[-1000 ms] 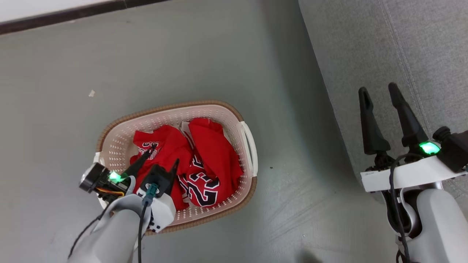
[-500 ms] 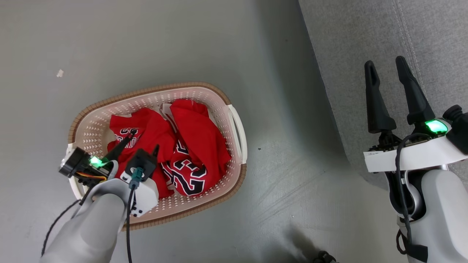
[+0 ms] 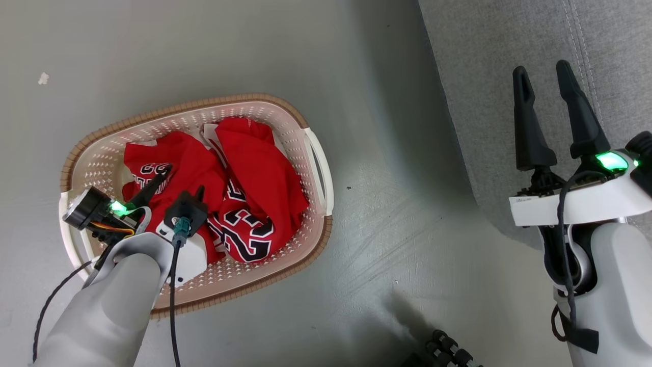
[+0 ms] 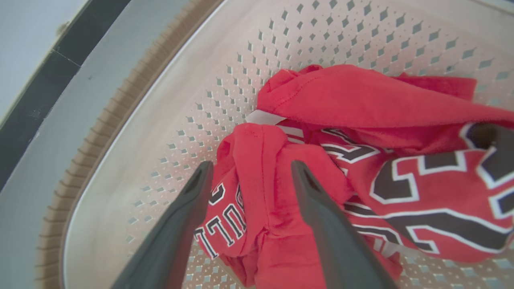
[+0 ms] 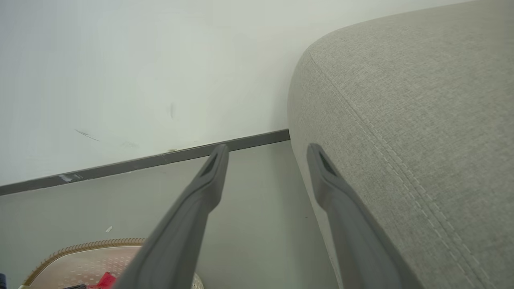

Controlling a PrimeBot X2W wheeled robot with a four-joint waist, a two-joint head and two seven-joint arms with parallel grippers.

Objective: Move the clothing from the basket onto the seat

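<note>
Both spread: the left end effector [image 3: 183, 178] straddles a clothing [image 3: 254, 168] fold in the basket [image 3: 168, 109], lower left, ready to pinch; the right end effector [image 3: 541, 67] idles beside the seat [image 3: 509, 41].

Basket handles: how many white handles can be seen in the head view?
2. The first handle is on the side of the basket nearest the sofa; the second handle is on the opposite side, partly hidden by the left arm.

Basket [image 3: 254, 97] partly behind left arm [image 3: 112, 306]
</note>
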